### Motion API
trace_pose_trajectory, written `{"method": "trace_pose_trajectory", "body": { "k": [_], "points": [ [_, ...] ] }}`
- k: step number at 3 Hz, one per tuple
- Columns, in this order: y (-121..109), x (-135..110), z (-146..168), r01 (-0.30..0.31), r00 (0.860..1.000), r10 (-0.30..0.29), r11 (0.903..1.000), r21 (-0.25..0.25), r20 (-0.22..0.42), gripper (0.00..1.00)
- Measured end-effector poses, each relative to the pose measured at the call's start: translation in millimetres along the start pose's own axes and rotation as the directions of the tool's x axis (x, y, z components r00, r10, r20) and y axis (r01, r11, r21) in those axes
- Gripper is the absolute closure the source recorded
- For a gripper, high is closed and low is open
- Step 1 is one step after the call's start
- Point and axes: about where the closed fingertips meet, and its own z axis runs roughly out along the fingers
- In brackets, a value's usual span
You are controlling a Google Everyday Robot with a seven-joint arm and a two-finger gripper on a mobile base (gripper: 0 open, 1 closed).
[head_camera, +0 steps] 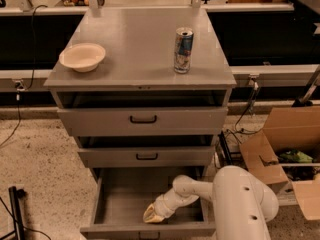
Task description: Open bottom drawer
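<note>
Camera view: bottom drawer [125,198] pulled out, gripper [154,214] inside it.
Flat grey front, smooth plain grey interior, lowest in boxy cabinet [140,59]; rounded cream gripper sits low inside, near front wall. Drawer open.

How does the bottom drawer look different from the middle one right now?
The bottom drawer is pulled far out, its grey interior showing; the middle drawer sits nearly shut. The gripper reaches into the bottom drawer; nothing reaches into the middle drawer. Both have grey fronts with small black handles.
</note>
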Motion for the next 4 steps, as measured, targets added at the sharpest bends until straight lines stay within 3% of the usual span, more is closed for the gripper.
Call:
{"method": "trace_pose_trajectory", "body": {
  "k": [1,2,3,4],
  "points": [
    [-2,0,-1,0.0,1.0,0.0,1.0,0.0,0.0,1.0],
    [6,-14,-41,0.073,0.997,-0.073,0.993,0.093,-0.001,1.0],
    [17,-28,-79,0.138,0.99,-0.135,0.9721,0.19,-0.026,1.0],
    [23,-36,-100,0.17,0.985,-0.163,0.9584,0.23,-0.049,1.0]
  ]
}}
